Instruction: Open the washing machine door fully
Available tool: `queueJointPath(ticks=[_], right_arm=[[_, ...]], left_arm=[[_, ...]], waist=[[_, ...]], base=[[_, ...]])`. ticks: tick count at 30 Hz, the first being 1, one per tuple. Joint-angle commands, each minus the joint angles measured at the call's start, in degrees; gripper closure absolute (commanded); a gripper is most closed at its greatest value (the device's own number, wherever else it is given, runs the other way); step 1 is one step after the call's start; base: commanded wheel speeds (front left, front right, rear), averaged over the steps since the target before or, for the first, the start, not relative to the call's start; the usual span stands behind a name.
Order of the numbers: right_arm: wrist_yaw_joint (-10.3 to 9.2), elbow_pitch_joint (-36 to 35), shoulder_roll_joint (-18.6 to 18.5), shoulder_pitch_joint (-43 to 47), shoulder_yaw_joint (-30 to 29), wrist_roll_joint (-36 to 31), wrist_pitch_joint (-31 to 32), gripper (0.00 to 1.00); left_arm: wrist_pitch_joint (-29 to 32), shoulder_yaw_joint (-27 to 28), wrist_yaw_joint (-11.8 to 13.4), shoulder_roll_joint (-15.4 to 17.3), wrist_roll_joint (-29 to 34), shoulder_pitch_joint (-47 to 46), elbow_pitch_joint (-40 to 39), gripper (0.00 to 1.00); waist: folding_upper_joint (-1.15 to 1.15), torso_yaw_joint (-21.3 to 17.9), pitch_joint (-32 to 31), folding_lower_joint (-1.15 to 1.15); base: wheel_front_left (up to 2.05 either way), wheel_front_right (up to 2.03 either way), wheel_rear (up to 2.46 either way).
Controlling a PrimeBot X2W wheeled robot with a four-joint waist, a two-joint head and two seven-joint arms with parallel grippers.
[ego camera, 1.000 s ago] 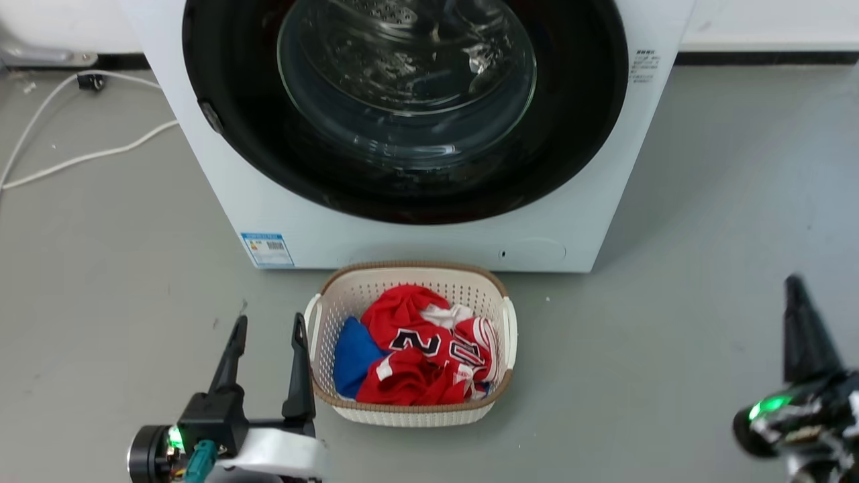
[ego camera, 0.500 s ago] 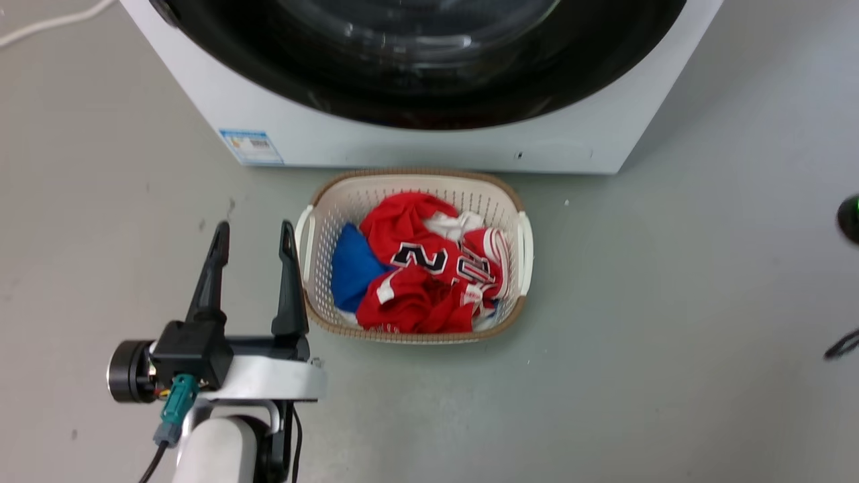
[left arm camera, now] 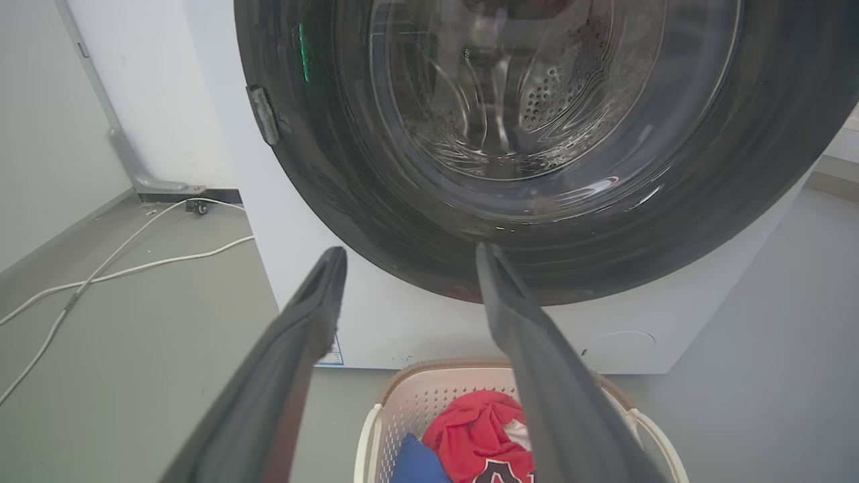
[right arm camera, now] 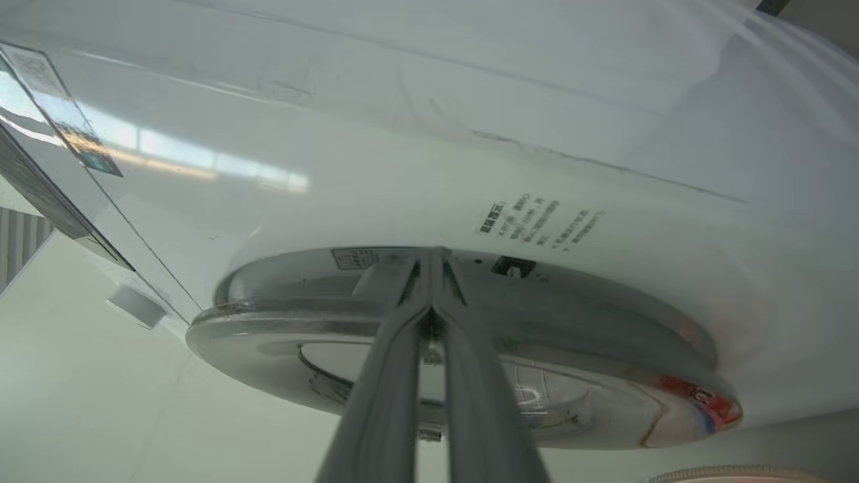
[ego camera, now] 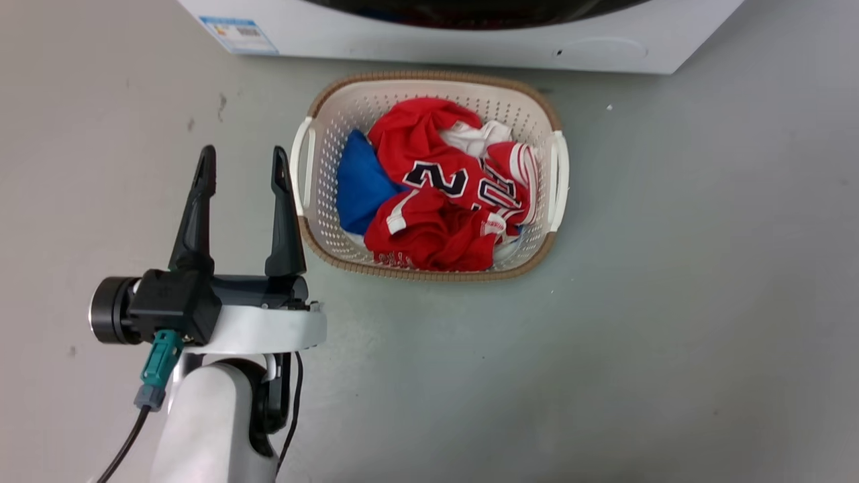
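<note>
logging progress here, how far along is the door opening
Done: nothing yet; the washing machine door sits shut against the washing machine. In hand: the right gripper, fingers together, points at the door's rim. The left gripper is open beside the basket. Left: the whole swing open.

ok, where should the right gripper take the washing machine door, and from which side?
Probably the rim of the washing machine door, on the edge beside the printed label. In the right wrist view the disc stands proud of the washing machine on a narrower collar, leaving an overhang. Bring the right gripper in sideways along its front, shut fingertips behind the lip, then pull outward.
</note>
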Motion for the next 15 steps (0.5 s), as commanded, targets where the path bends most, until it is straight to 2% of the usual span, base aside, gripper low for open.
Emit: queueJointPath(ticks=[1,7,15], right_arm=[[0.02,0.69,-0.61,-1.80,0.95,-0.60,0.81,1.00],[0.02,3.39,-1.28,-6.57,4.35,-2.66,3.59,1.00],[0.02,5.66,0.15,-11.54,9.15,-5.71,6.30,1.00]], left_arm=[[-0.14,0.03,0.11,-0.08,0.14,-0.95,-0.37,0.00],[-0.14,-0.36,0.31,-0.09,-0.45,-1.95,-0.29,0.00],[-0.14,-1.03,0.63,-0.08,-1.06,-3.00,-0.13,0.00]], waist=[[0.00,0.86,1.80,-0.01],[0.00,1.63,3.65,-0.01],[0.00,2.27,4.98,-0.01]], base=[[0.00,0.00,0.00],[0.00,0.00,0.00],[0.00,0.00,0.00]])
